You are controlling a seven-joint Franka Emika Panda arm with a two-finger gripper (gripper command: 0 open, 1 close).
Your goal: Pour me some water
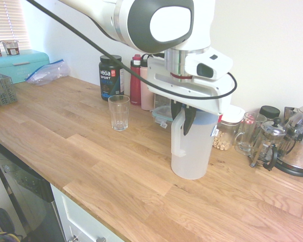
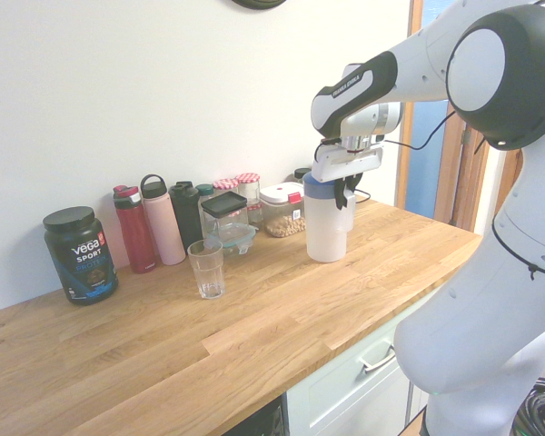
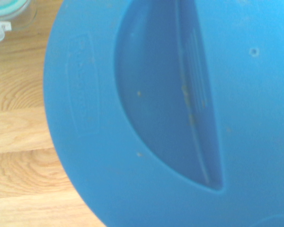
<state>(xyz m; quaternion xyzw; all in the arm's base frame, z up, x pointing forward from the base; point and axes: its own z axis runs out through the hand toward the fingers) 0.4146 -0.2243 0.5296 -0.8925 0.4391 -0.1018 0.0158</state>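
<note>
A translucent white water pitcher (image 1: 194,151) (image 2: 325,232) with a blue lid (image 3: 156,118) stands upright on the wooden counter (image 1: 91,161). My gripper (image 1: 184,117) (image 2: 344,189) comes down from above at the pitcher's top, and its dark fingers are shut on the upper part of the white handle (image 1: 178,136). An empty clear drinking glass (image 1: 119,112) (image 2: 206,268) stands on the counter a short way from the pitcher, apart from it. The wrist view is filled almost wholly by the blue lid.
Along the wall stand a black protein tub (image 1: 111,76), red and pink bottles (image 1: 136,80), a teal-lidded container (image 1: 160,115), a jar of nuts (image 1: 226,132), a French press (image 1: 265,143) and a kettle (image 1: 300,146). A teal box (image 1: 17,64) sits far off.
</note>
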